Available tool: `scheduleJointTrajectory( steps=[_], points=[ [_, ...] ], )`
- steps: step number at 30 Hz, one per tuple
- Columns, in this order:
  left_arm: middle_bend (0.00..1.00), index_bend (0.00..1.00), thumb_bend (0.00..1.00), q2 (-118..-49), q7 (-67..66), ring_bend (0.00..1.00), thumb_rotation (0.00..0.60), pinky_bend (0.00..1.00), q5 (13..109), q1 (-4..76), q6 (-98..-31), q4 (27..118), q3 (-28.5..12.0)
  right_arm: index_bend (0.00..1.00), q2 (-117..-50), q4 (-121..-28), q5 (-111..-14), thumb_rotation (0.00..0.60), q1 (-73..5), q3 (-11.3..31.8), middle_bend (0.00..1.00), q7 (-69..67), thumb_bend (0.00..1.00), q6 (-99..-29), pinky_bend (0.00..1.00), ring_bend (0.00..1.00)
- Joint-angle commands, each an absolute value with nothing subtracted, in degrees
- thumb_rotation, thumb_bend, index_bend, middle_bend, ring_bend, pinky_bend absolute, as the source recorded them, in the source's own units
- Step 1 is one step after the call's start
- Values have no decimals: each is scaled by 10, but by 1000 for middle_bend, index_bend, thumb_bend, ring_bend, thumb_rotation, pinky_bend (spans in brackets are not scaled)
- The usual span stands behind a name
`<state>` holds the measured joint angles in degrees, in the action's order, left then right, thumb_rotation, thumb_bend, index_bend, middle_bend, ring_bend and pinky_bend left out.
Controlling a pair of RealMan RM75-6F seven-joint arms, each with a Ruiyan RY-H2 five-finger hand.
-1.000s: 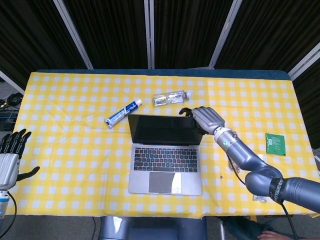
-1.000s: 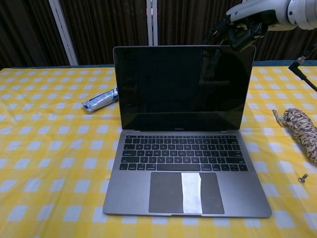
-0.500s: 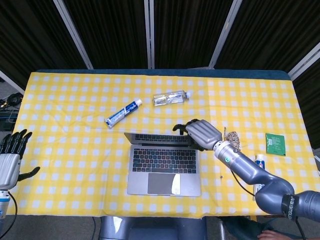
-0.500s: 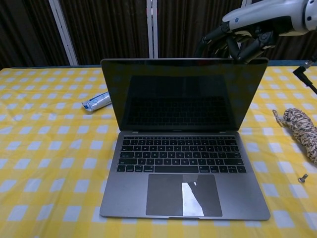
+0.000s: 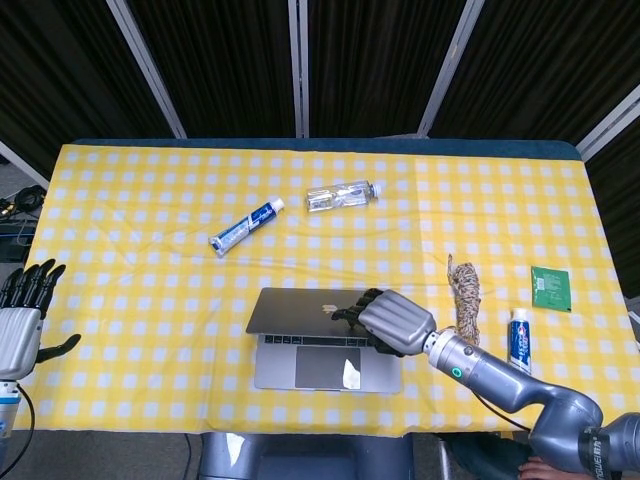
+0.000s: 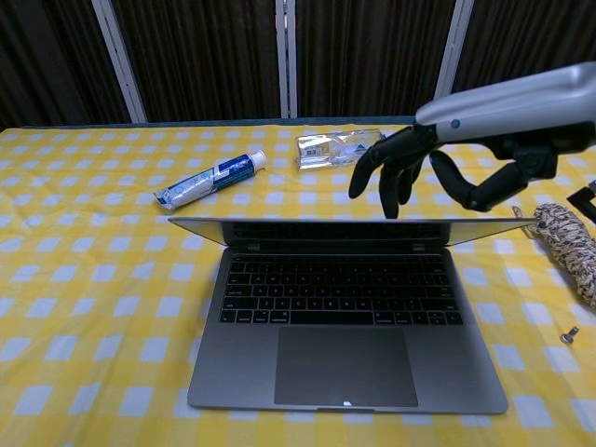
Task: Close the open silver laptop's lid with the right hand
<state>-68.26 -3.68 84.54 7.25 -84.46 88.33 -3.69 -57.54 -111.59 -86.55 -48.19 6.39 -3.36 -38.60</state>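
The silver laptop (image 5: pixel 300 312) lies near the table's front edge with its lid tilted far down over the keyboard. In the chest view the lid (image 6: pixel 354 230) shows almost edge-on, and the keyboard (image 6: pixel 340 289) and trackpad still show below it. My right hand (image 5: pixel 390 322) rests on the back of the lid at its right side, fingers (image 6: pixel 386 172) spread and pointing down onto it, holding nothing. At the far left, off the table's edge, my left hand (image 5: pixel 20 320) hangs with fingers apart and empty.
A blue-and-white toothpaste tube (image 5: pixel 246 226) and a clear plastic bottle (image 5: pixel 343 195) lie behind the laptop. A coil of rope (image 5: pixel 464 292), a small tube (image 5: pixel 517 338) and a green card (image 5: pixel 551 286) lie to its right. A small screw (image 6: pixel 569 333) sits near the rope.
My right hand has come forward and down with the lid, which has swung from near upright to a slant over the keyboard. The left hand has not moved.
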Motion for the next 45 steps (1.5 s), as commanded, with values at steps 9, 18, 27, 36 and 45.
scheduleJointTrajectory(
  steps=[9,18,27,36,45],
  points=[
    [0,0,0,-683,-38,0,600,0,844,73,-841,884,-36,209,-637,-1054,-972,600,-465,-3,294,28,1000,-412,242,275],
    [0,0,0,-685,-40,0,600,0,844,74,-840,882,-35,193,-691,-965,-1056,600,-448,-52,265,49,1000,-467,242,255],
    [0,0,0,-687,-44,0,600,0,845,75,-838,881,-34,182,-727,-892,-1113,600,-440,-92,258,63,1000,-498,242,237],
    [0,0,0,-688,-44,0,600,0,844,74,-838,880,-34,179,-731,-870,-1120,600,-428,-88,256,60,1000,-553,243,232],
    [0,0,0,-683,-33,0,600,0,852,72,-848,884,-34,48,-643,-889,-1059,600,-330,-23,128,74,349,-782,48,87]
  ],
)
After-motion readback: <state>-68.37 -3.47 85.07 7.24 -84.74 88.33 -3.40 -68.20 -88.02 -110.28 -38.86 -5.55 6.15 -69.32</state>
